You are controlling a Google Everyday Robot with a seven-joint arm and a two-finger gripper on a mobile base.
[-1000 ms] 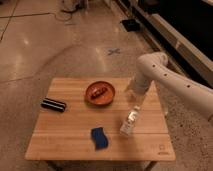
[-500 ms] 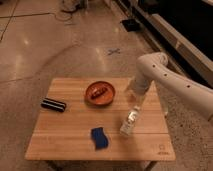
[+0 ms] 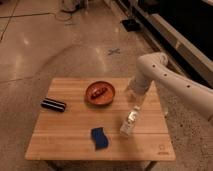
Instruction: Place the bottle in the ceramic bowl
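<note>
A wooden table (image 3: pixel 70 145) stands on a shiny floor. The ceramic bowl (image 3: pixel 112 96) sits on the table, near the far edge. It is round and orange-brown, and darker red inside. Something small and dark lies in the bowl, but it is not clear what it is.

The bottle (image 3: pixel 130 122) is not in the bowl. It is on the table to the right of the bowl and nearer the front edge. It is clear, with a pale label, and it leans a little, its top tipped toward the right.

The white arm (image 3: pixel 150 67) comes in from the right of the bowl and bends down toward the table. The gripper (image 3: pixel 135 102) is at its low end, to the right of the bowl and right at the top of the bottle. The gripper is partly open, but it is not possible to tell if it is touching the bottle.

A blue sponge (image 3: pixel 99 138) lies in front of the bowl, close to the front edge. A black ribbed bar (image 3: pixel 53 104) lies to the left of the bowl.

Compared with half a second ago, nothing seems to have moved. The arm, the gripper and the bottle are in the same spots beside the bowl. The sponge and the bar have stayed put too.
</note>
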